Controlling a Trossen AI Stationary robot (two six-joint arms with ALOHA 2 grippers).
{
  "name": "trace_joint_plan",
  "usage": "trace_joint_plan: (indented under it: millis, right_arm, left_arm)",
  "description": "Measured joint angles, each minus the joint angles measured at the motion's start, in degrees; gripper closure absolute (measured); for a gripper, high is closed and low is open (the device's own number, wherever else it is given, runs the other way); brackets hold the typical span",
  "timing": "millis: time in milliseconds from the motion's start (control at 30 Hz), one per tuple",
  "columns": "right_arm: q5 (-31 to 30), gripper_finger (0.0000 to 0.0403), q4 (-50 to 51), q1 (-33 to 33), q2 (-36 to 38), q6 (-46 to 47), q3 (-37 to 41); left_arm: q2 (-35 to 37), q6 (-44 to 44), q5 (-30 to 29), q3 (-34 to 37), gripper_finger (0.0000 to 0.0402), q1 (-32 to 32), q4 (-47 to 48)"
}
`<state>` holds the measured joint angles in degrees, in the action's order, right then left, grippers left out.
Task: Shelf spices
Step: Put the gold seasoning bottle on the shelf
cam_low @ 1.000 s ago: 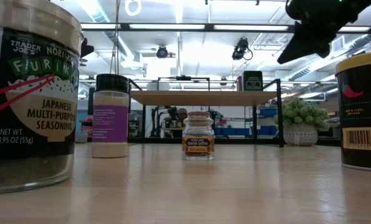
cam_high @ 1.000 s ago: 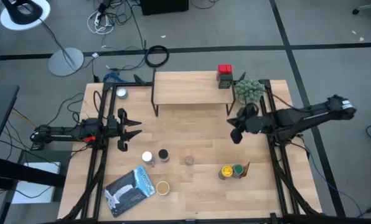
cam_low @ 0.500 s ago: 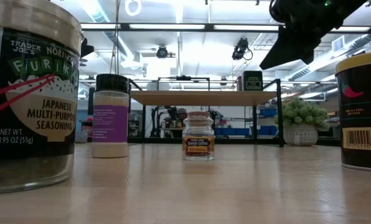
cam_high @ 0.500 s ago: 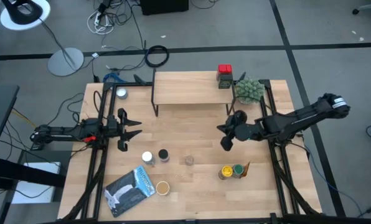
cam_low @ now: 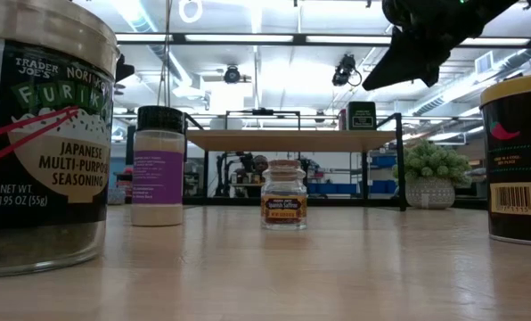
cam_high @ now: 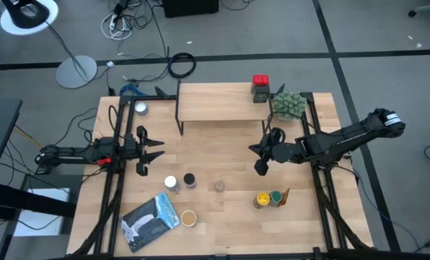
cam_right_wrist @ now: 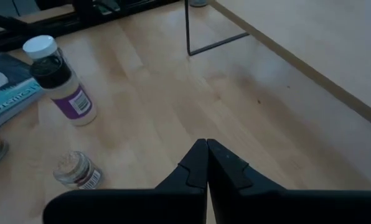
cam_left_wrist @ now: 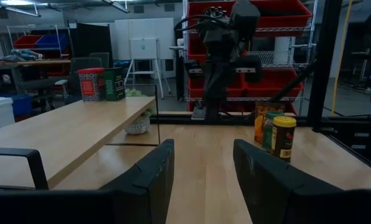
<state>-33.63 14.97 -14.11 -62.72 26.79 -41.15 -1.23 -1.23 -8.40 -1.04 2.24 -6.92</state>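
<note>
Left gripper [cam_high: 151, 150] waits partly open and empty at the wooden table's [cam_high: 222, 217] left edge. Spice jars [cam_high: 180, 182] stand along the front; two tins sit on the shelf [cam_high: 215, 102]. Right gripper [cam_high: 258, 153] hovers mid-table, fingers pressed together, holding nothing.

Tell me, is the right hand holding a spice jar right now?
No, the right hand is shut on nothing, above bare table.

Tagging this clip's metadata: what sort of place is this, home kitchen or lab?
Most likely a robotics lab or workshop, not a kitchen. The table stands on an open grey floor with loose cables, red storage bins fill racks behind it, and ceiling strip lights run over an open industrial room.
</note>
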Motion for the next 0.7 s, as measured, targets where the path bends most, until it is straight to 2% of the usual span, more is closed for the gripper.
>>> trace_joint_plan:
  millis: [700]
  right_arm:
    - [0.24,0.0395,0.07,0.02,0.0,-3.09,0.0]
  left_arm:
    - [0.0,0.02,-0.13,0.0,0.0232,0.0,0.0]
